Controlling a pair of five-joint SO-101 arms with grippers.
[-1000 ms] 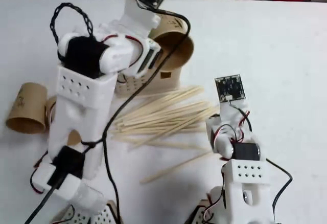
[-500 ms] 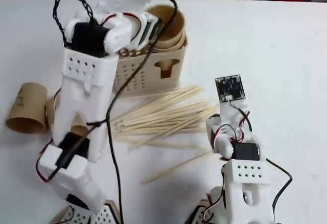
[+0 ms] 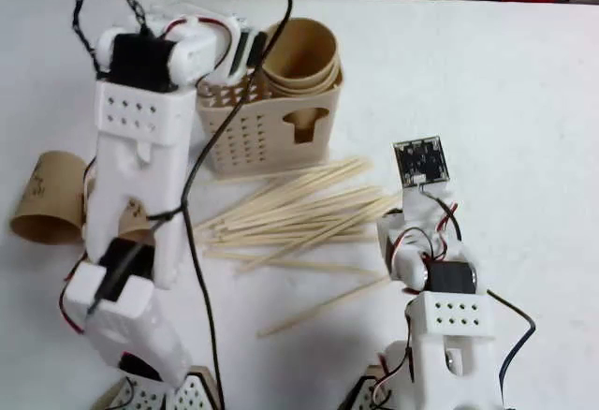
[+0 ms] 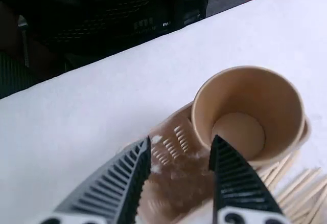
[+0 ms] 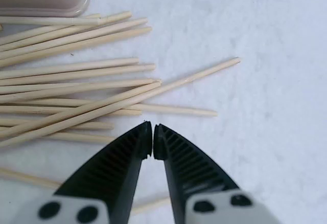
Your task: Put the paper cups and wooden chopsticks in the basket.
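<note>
right gripper: I see its jaws pressed together, empty, over the wooden chopsticks
wooden chopsticks: loose pile on the table, just before the basket
loose paper cup: on its side, beside the left arm
basket: holds stacked paper cups
left gripper: jaws apart, empty, above the basket

The white left arm swings off toward the far left. The left gripper has let go and is spread wide, and the brown paper cup, which was tilted a second ago, now stands nested in the perforated beige plastic basket.
</note>
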